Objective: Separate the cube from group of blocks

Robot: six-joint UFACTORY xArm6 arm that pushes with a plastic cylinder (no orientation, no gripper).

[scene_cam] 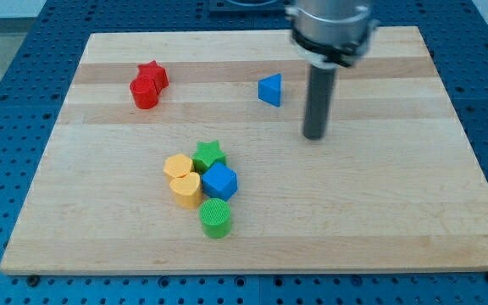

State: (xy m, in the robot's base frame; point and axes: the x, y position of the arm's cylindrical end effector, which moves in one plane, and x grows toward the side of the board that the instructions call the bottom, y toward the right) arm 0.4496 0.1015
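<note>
A blue cube (220, 181) sits in a tight group of blocks near the board's middle bottom. It touches a green star (209, 155) above it, a yellow heart (186, 191) on its left and a green cylinder (215, 219) just below it. A yellow hexagon (177, 165) lies at the group's left. My tip (313, 134) is up and to the right of the group, well apart from the cube, touching no block.
A blue triangle (270, 89) lies left of and above my tip. A red star (152, 74) and a red cylinder (144, 92) sit together at the upper left. The wooden board (396, 220) lies on a blue perforated table.
</note>
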